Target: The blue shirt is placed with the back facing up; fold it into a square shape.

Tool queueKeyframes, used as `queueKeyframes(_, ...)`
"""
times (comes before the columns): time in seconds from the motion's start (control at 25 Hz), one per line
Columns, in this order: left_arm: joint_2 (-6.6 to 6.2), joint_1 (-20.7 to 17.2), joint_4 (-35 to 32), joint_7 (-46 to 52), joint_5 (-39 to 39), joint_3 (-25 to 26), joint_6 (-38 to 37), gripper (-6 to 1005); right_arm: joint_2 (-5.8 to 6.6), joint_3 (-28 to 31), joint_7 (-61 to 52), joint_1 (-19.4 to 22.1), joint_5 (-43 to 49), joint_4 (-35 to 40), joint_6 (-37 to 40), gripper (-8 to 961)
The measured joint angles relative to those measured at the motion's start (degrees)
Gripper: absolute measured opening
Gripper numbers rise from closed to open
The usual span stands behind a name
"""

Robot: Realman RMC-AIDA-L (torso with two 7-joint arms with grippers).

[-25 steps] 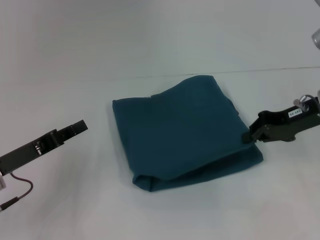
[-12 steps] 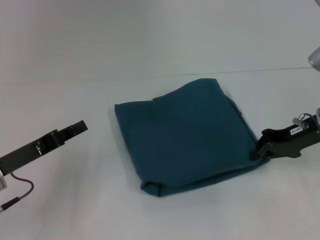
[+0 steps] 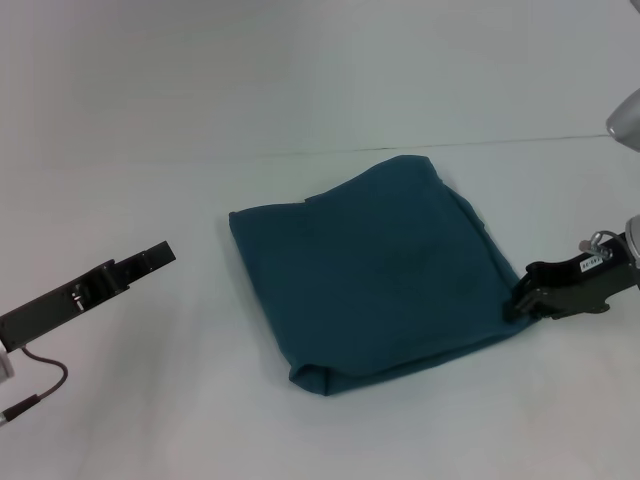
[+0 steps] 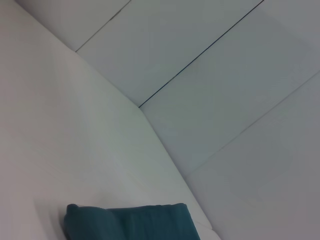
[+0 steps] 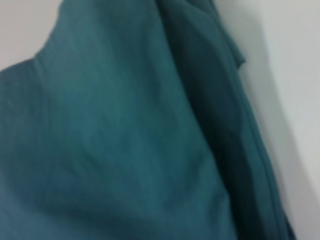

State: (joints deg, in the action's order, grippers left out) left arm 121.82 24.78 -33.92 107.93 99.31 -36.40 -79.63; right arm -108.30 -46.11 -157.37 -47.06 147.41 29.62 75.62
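The blue shirt [image 3: 370,270] lies folded into a rough square on the white table [image 3: 140,140], one edge facing me. My right gripper [image 3: 512,302] sits low at the shirt's right corner, shut on the fabric edge there. The right wrist view is filled with the shirt [image 5: 125,140] and its layered edge folds; no fingers show in it. My left gripper [image 3: 160,255] hovers off to the left, well apart from the cloth. In the left wrist view a folded corner of the shirt [image 4: 130,222] shows, with the table beyond it.
The white table ends at a thin dark seam [image 3: 560,138] behind the shirt. A cable [image 3: 40,385] hangs below my left arm near the front left. Bare white surface surrounds the shirt on all sides.
My right gripper has moved right and toward me with the shirt's right corner, pulling the raised top layer flat. The whole cloth shifted slightly right. The left arm has stayed still.
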Motion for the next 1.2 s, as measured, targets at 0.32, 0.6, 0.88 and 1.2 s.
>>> queueKeyframes(0.32,0.00,0.00,0.00,-0.07,0.00,-0.03,-0.01,75,0.40,-0.28,-2.30,-0.14,0.77,1.37,-0.49,348)
queueKeyframes(0.6,0.00,-0.14,0.00,-0.03,0.01,0.03,-0.32,75,0.93,1.22,-3.76,1.36,0.44,8.80,4.01,365)
queueKeyframes(0.88,-0.58,0.13,-0.10,4.68,0.57,-0.31,-2.08,75,1.55,7.69,2.50,1.60,-11.36,16.08,12.37,359)
queueKeyframes(1.2,-1.64,1.77,-1.44,16.28,4.11,-0.06,-6.36,77,2.49,12.03,6.50,1.97,-26.19,19.03,13.29,516)
